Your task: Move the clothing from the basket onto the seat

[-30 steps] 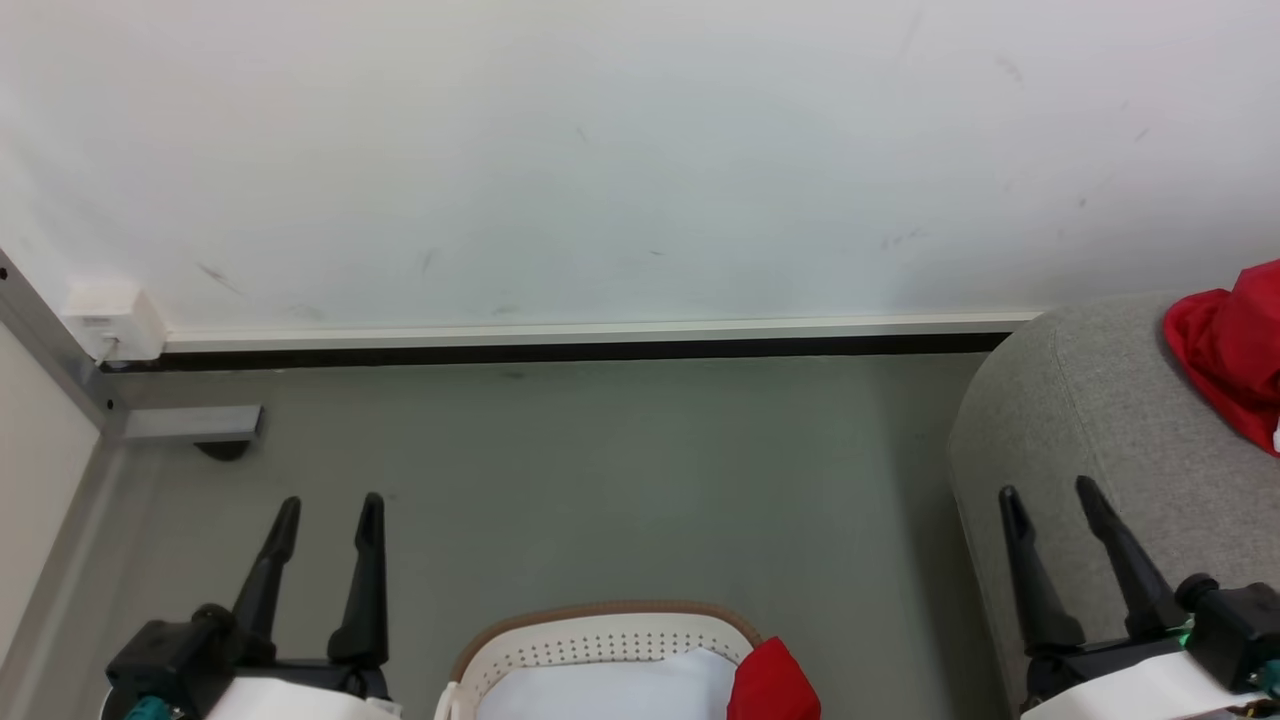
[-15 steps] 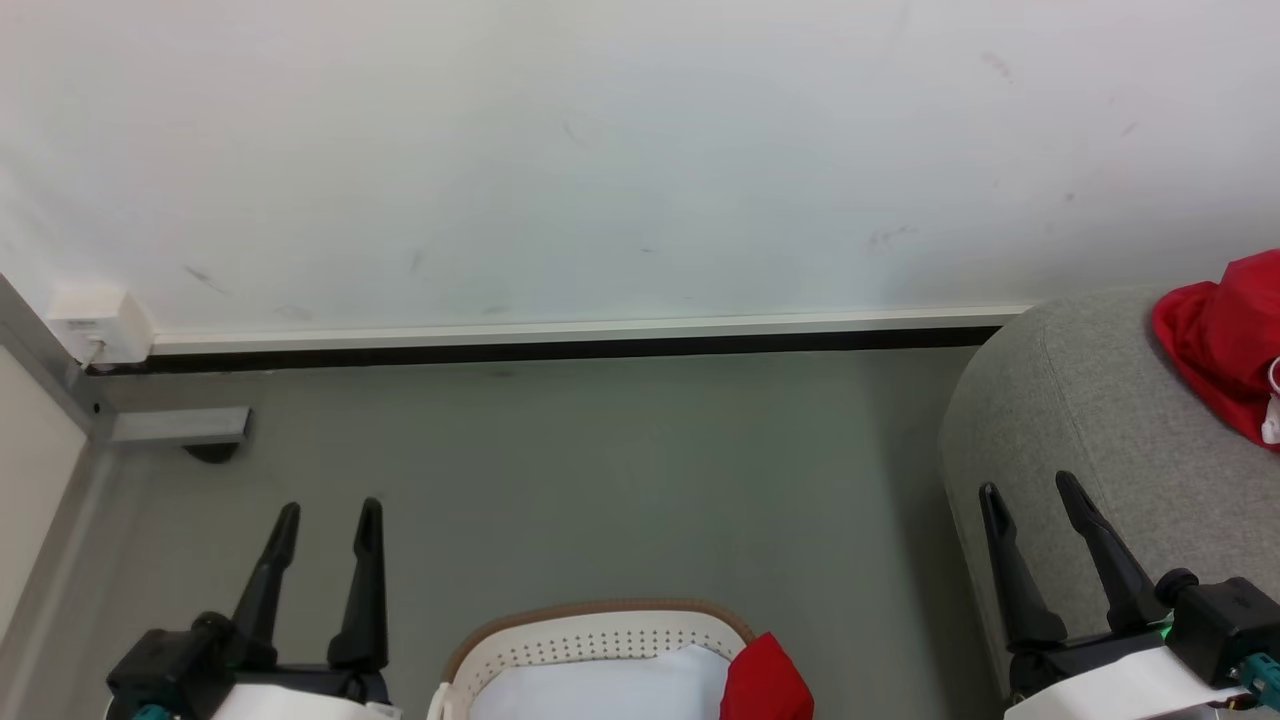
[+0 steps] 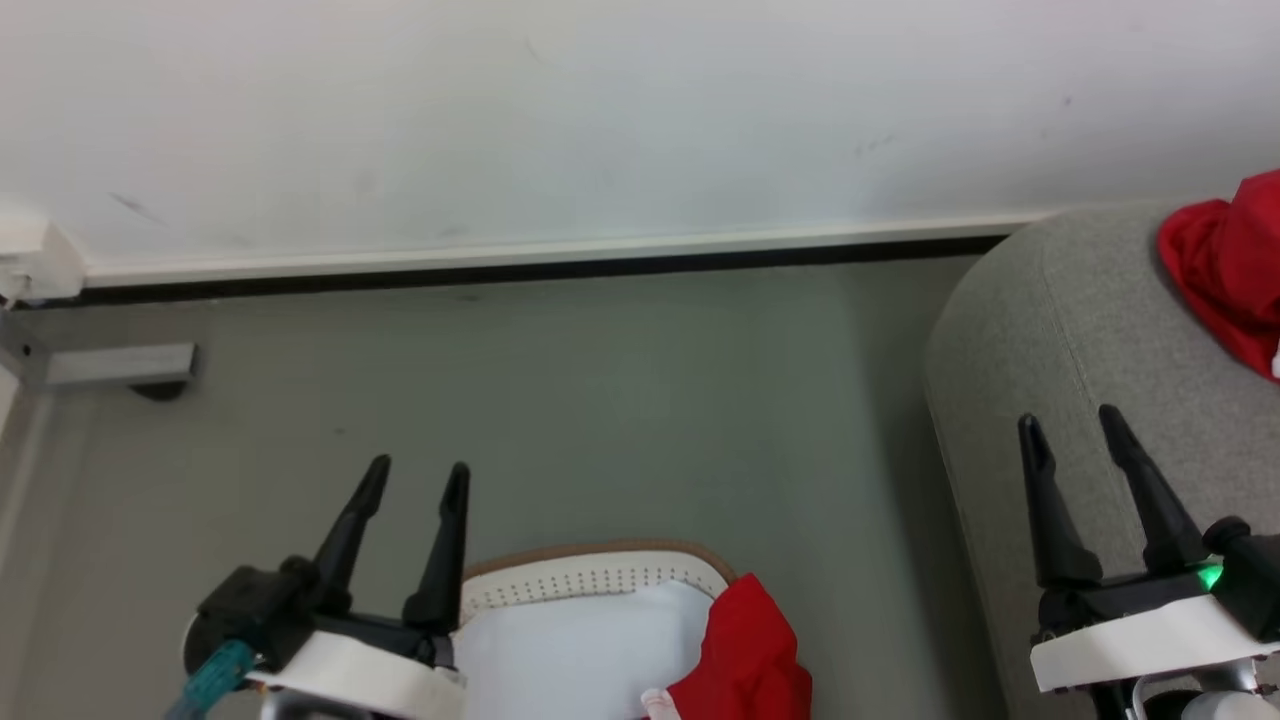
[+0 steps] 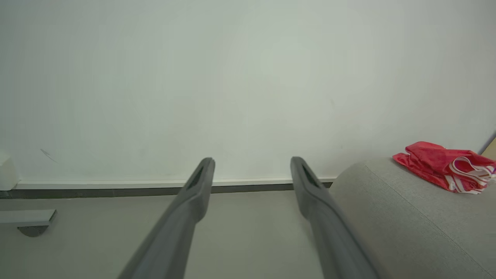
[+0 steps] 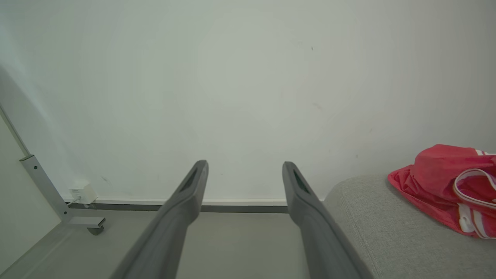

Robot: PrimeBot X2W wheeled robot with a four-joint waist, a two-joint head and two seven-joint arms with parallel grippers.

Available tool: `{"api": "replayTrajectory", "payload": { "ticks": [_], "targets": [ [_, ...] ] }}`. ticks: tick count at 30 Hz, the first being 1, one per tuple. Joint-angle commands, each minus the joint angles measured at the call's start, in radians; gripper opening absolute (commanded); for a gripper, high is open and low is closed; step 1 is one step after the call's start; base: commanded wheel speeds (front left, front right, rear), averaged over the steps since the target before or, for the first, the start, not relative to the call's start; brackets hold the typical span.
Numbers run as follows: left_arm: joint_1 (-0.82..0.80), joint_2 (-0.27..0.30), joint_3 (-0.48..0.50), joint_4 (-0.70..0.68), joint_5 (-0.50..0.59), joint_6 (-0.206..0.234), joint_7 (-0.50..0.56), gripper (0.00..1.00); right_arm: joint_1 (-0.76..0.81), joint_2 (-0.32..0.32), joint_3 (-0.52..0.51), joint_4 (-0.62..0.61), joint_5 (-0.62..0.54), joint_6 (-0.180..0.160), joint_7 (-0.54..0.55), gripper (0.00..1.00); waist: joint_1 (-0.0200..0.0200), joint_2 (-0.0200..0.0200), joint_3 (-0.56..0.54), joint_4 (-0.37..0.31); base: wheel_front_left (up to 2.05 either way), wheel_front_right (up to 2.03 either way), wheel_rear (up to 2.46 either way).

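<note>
Left gripper (image 3: 419, 468) and right gripper (image 3: 1068, 418) spread wide, empty — red fabric clothing (image 3: 745, 640) in the white perforated plastic basket (image 3: 590, 581), more on the grey upholstered seat (image 3: 1010, 340)

Head camera: sat high on the robot and faced forward and down at the floor (image 3: 600, 400) and the foot of the wall (image 3: 600, 120). Left gripper (image 3: 419, 468) lay at 7 o'clock, right gripper (image 3: 1068, 418) at 5 o'clock, basket (image 3: 590, 580) at 6 o'clock, seat (image 3: 1060, 330) at 3 o'clock.
Left wrist camera: sat low, nearly level, and looked along the left gripper toward the wall. The skirting (image 4: 116, 182) ran across just below the middle, with the seat at 4 o'clock.
Right wrist camera: sat low, nearly level, and faced the same wall. A metal foot (image 5: 83, 223) lay at 8 o'clock. It was nearer the seat than the left wrist camera.
Shared: all three took in the wall, skirting, floor, the seat's rounded end and the red clothing (image 3: 1225, 270) on it, at 3 o'clock in each.
</note>
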Motion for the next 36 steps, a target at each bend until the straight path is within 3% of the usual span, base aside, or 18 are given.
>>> {"api": "replayTrajectory", "payload": {
  "ticks": [1, 9, 19, 27, 36],
  "targets": [
    [-0.022, -0.001, -0.008, 0.008, 0.014, -0.007, 0.008, 1.0, -0.02, 0.0, -0.005, 0.0, 0.007, -0.003, -0.009, 1.0, -0.0001, 0.0, 0.049, -0.019, 0.0, 0.0, 0.0],
    [-0.149, 0.004, -0.083, 0.095, 0.047, -0.054, 0.066, 1.0, -0.095, 0.011, -0.025, -0.005, -0.001, -0.003, -0.046, 1.0, -0.0001, 0.0, 0.196, -0.047, 0.0, 0.0, 0.0],
    [-0.307, -0.005, -0.242, 0.325, 0.063, -0.114, 0.185, 1.0, -0.202, 0.012, -0.08, -0.057, -0.012, -0.003, -0.068, 1.0, -0.0001, 0.0, 0.368, -0.091, 0.0, 0.0, 0.0],
    [-0.43, -0.011, -0.367, 0.531, 0.019, -0.124, 0.254, 1.0, -0.248, 0.02, -0.123, -0.117, -0.016, -0.003, -0.081, 1.0, -0.0001, 0.0, 0.5, -0.121, 0.0, 0.0, 0.0],
    [-0.569, 0.019, -0.545, 0.735, -0.09, -0.124, 0.309, 1.0, -0.318, 0.033, -0.121, -0.166, -0.019, -0.003, -0.094, 1.0, -0.0001, 0.0, 0.644, -0.17, 0.0, 0.0, 0.0]
  ]
}}
